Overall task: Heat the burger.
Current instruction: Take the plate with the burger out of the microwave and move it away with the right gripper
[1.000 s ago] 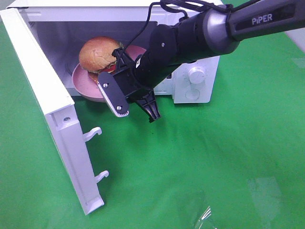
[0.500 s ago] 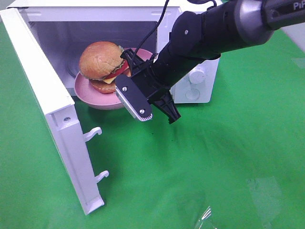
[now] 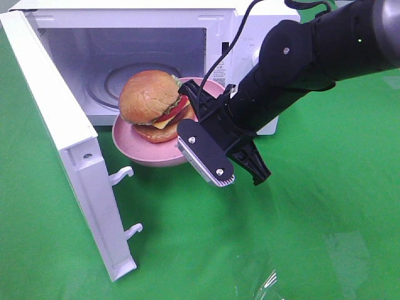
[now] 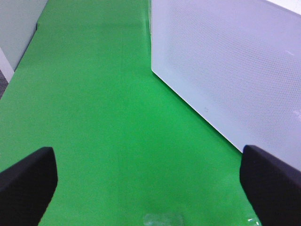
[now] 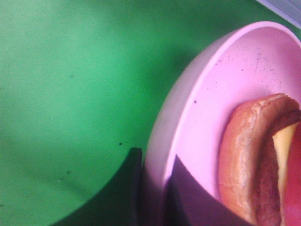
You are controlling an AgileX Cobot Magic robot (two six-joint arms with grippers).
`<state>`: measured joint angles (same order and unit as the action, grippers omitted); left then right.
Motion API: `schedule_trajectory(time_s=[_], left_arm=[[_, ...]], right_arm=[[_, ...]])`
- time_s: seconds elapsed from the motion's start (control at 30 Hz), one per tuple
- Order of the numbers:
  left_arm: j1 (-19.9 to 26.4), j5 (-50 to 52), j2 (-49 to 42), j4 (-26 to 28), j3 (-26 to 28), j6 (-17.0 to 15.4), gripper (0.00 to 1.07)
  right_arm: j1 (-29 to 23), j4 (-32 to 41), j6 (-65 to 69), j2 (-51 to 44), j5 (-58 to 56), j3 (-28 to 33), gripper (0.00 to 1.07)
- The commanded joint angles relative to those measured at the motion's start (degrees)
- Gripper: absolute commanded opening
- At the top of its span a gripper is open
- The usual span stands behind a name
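Observation:
The burger, with a glossy brown bun, red tomato and yellow cheese, sits on a round pink plate. The plate hangs just outside the open microwave's mouth, above the green cloth. My right gripper is shut on the plate's right rim. In the right wrist view the rim runs between the two dark fingers of the right gripper, with the burger beside them. My left gripper is open with nothing between its fingers, and it faces bare cloth.
The microwave door stands swung wide open on the left, latch hooks pointing out. The glass turntable inside is bare. In the left wrist view the white perforated door panel stands close by. A scrap of clear plastic lies at the front edge.
My right arm has drawn back to the right and toward the front. It carried the plate and burger from inside the microwave opening to just outside it. The left gripper has not changed.

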<state>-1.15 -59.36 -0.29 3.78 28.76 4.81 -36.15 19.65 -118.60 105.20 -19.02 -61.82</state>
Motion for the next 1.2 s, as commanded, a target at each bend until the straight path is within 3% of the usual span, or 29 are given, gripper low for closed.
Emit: schedule_trajectory(time_s=[0.03, 0.83, 1.2], left_arm=[[0.2, -0.1, -1.1, -0.1, -0.2, -0.2, 1.03], [0.2, -0.1, -1.1, -0.1, -0.2, -0.2, 1.03], [0.2, -0.1, -1.1, -0.1, -0.2, -0.2, 1.03]], right_arm=[[0.0, 1.1, 0.5, -3.3, 3.0, 1.7, 0.00], [-0.7, -2.3, 14.3, -29.5, 6.0, 27.0, 0.00], [-0.7, -15.2, 31.2, -44.2, 0.9, 34.1, 0.00]])
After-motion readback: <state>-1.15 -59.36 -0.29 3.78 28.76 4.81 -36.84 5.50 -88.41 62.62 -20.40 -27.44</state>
